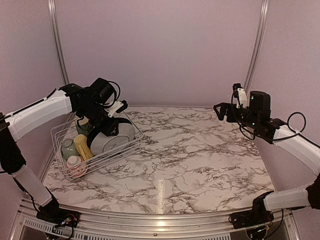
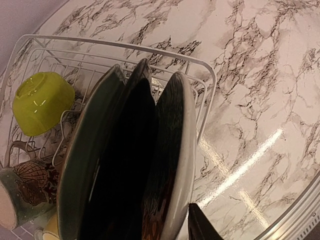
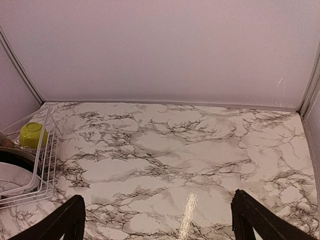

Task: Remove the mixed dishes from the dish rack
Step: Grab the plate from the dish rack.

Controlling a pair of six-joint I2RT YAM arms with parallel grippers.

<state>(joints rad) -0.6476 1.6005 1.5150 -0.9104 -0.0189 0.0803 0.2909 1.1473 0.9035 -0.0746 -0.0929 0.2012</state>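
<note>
Dish rack (image 2: 125, 46) at 9 o'clock on the bench (image 1: 200, 160), plates (image 1: 117, 136) upright inside. Left claw (image 1: 109, 126) at the plates, possibly touching one; it is partly open. Right claw (image 3: 160, 220) at 3 o'clock, wide, empty.

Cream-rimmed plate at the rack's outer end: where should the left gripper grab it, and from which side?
Pinch the cream-rimmed plate by its top rim, from above. It stands on edge against the dark plate, upper rim free; the dish rack wires likely block a low approach.
</note>
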